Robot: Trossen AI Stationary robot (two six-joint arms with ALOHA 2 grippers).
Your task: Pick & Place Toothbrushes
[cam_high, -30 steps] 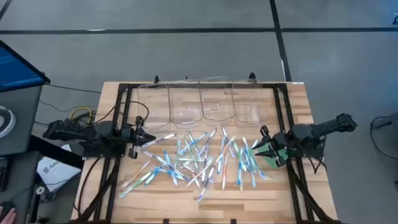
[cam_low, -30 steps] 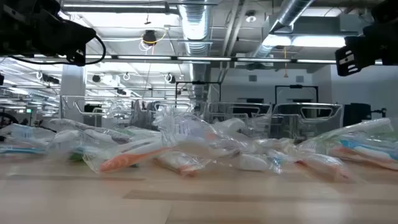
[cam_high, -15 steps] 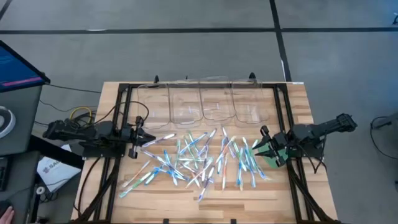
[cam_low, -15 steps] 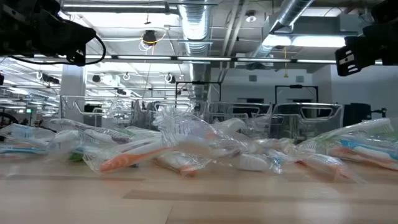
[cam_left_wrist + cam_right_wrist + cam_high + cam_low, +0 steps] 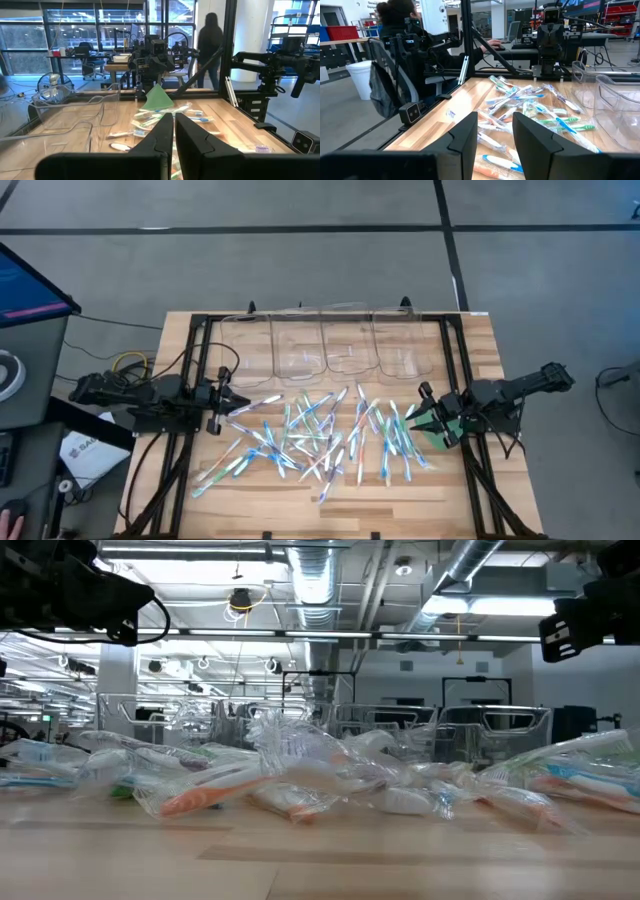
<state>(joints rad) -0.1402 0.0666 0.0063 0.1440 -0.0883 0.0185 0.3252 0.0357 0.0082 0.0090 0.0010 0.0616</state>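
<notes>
Toothbrushes (image 5: 325, 435): we count several dozen, strewn mid-table, none binned | clear bins (image 5: 325, 345): four in a row behind the pile | left gripper (image 5: 228, 404): clenched, empty, at pile's edge | right gripper (image 5: 422, 414): parted, empty, over green disc (image 5: 447, 430)

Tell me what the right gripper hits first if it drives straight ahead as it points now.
Likely the left arm opposite; the right gripper, jaws open, points across the table at it. It would pass above the toothbrushes.
</notes>
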